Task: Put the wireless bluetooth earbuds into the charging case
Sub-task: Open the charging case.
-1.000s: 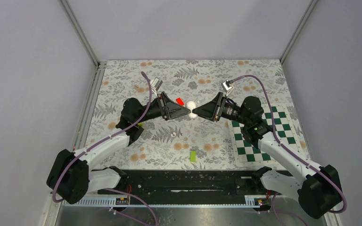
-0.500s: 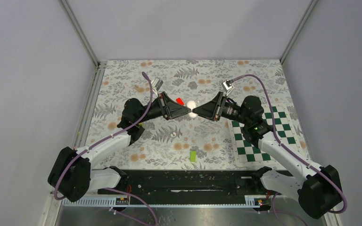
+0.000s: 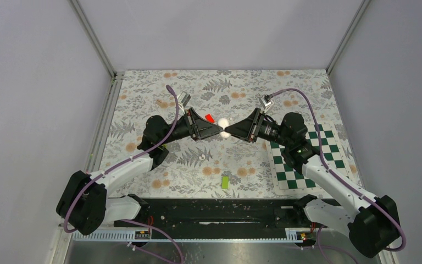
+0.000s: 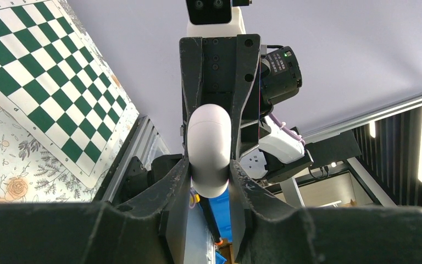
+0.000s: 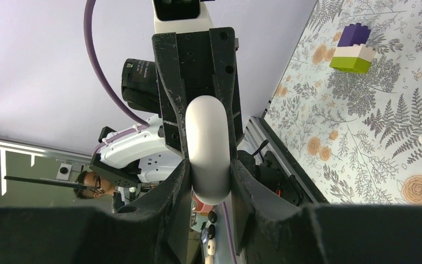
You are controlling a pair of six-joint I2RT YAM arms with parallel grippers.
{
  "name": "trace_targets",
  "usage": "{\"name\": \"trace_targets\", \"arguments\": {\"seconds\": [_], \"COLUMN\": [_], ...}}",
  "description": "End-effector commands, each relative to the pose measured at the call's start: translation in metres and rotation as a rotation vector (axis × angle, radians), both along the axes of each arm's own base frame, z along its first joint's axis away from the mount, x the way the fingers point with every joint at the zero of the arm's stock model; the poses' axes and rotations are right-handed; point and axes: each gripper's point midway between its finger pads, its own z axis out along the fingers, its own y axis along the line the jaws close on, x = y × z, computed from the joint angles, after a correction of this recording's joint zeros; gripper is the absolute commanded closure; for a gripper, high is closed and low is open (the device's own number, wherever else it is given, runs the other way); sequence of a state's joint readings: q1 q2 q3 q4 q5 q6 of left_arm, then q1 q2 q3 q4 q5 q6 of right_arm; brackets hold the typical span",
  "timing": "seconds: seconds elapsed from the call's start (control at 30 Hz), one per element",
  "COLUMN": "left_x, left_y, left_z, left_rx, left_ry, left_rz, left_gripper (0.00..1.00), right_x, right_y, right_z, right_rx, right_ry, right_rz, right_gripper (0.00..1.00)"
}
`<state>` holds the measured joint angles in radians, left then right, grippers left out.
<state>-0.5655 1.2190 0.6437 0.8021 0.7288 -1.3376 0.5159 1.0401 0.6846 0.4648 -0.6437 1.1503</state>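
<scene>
Scene: We are watching the left tool (image 3: pixel 218 130) and the right tool (image 3: pixel 228 132) meeting tip to tip above the fern-and-flower printed bench (image 3: pixel 242 91).
Case: The small, glossy white, pebble-shaped plastic charging case (image 3: pixel 223 127) is hanging in the air between them, clear of the bench. It is looking shut from both wrist views.
Left tool: It is pinching one end of the charging case, pressing on its rounded flanks.
Right tool: It is clamping the opposite end of the same case, closed on it in the same way.
Earbud: One tiny white plastic earbud (image 3: pixel 203 156) is lying on the bench, near the held case on the side towards the bases. We are not finding a second.
Bystanders: A small red block (image 3: pixel 210 117) is sitting just behind the left tool, and a lime-green rectangular block (image 3: pixel 225 181) is lying nearer the bases.
Handling: We are judging the case light, rigid and slick, its curved shell inclined to squirt out from flat jaws. The lid is probably wanting a gentle prying rather than a squeeze.
Hold: We are favouring a grip across the broad flanks of the lower half, leaving the lid free. The earbud, lighter and fiddlier, is calling for a fine pinch on its body.
</scene>
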Motion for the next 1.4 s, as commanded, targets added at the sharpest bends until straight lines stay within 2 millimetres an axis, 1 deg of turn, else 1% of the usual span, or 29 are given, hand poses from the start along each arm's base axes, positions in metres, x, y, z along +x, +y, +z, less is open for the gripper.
{"name": "trace_targets", "arguments": {"seconds": [0.0,0.4,0.43,0.53,0.63,0.7,0.77,0.9,1.27,1.33,1.37], "left_x": [-0.020,-0.020,-0.020,-0.020,-0.021,-0.021,-0.022,-0.023,-0.028,-0.028,-0.029], "left_y": [0.006,0.009,0.010,0.011,0.011,0.011,0.012,0.013,0.016,0.017,0.017], "left_z": [0.042,0.047,0.046,0.048,0.049,0.050,0.052,0.055,0.067,0.070,0.071], "left_rx": [-0.117,-0.130,-0.130,-0.137,-0.146,-0.155,-0.163,-0.171,-0.201,-0.209,-0.212], "left_ry": [-0.159,-0.165,-0.162,-0.164,-0.163,-0.164,-0.167,-0.176,-0.205,-0.209,-0.209], "left_rz": [-0.036,-0.033,-0.032,-0.032,-0.036,-0.039,-0.041,-0.042,-0.052,-0.055,-0.058], "left_gripper": [1.00,1.00,1.00,1.00,1.00,1.00,1.00,1.00,1.00,1.00,1.00], "right_x": [0.021,0.026,0.026,0.026,0.026,0.024,0.025,0.026,0.029,0.030,0.030], "right_y": [-0.011,-0.015,-0.016,-0.016,-0.013,-0.010,-0.008,-0.004,-0.002,-0.002,-0.002], "right_z": [-0.031,-0.047,-0.046,-0.045,-0.038,-0.034,-0.031,-0.030,-0.042,-0.044,-0.045], "right_rx": [-0.059,-0.076,-0.075,-0.058,-0.013,0.035,0.077,0.124,0.119,0.119,0.120], "right_ry": [0.090,0.137,0.138,0.137,0.139,0.152,0.167,0.179,0.212,0.223,0.228], "right_rz": [-0.112,-0.144,-0.147,-0.145,-0.123,-0.095,-0.075,-0.041,-0.035,-0.034,-0.032], "right_gripper": [0.69,0.66,0.68,0.78,0.92,0.97,0.99,1.00,1.00,0.98,0.95]}}
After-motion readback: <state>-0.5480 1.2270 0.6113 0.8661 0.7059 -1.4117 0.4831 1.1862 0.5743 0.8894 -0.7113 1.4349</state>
